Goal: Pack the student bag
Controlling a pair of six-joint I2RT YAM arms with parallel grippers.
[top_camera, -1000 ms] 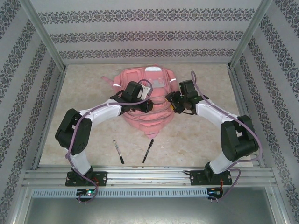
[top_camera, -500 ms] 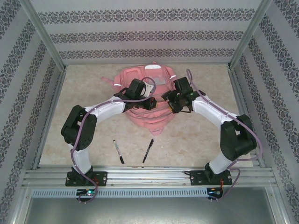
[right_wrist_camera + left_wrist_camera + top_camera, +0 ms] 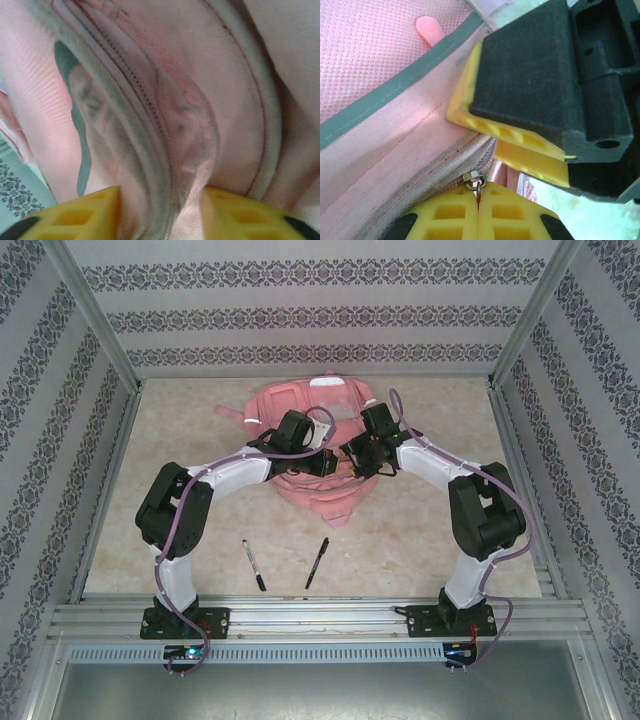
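right claw (image 3: 162,200) is closing in on a student bag (image 3: 210,75) fold; left claw (image 3: 479,197), just beside it, clamps the zipper pull (image 3: 472,179), so unzipping looks ready to start.

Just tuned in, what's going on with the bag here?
Both arms are working on the large pink fabric backpack lying on the beige table. The left pincer is shut on a small metal zip pull. The right pincer, close beside it, has a fold of the bag's fabric between its fingers, still closing on it. Two thin black pens lie unpacked on the table near the arm bases.
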